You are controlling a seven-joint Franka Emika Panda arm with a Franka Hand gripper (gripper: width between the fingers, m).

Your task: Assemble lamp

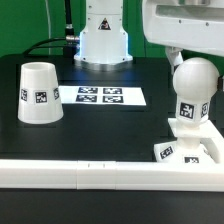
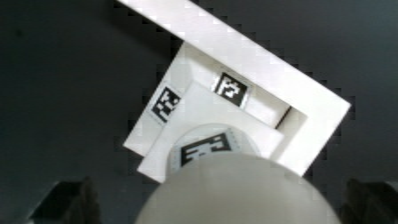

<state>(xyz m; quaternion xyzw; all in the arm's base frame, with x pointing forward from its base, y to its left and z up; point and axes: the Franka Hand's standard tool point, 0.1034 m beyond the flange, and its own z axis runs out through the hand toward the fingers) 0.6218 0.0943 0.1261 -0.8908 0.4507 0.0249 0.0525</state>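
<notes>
The white bulb (image 1: 192, 82) stands upright with its stem in the flat square base (image 1: 190, 150) on the exterior view's right, by the long rail. My gripper's fingers are around the bulb's round head. In the wrist view the bulb's head (image 2: 240, 185) sits between my dark fingers (image 2: 64, 200), with a gap on each side. The gripper (image 2: 214, 205) is open and holds nothing. The tagged base (image 2: 267, 110) lies below the bulb. The tapered shade (image 1: 38, 92) stands mouth down on the exterior view's left, far from the gripper.
The marker board (image 1: 100, 96) lies flat at the middle back of the black table. The long white rail (image 1: 90, 172) runs along the front edge. The robot's white pedestal (image 1: 103, 35) stands behind the marker board.
</notes>
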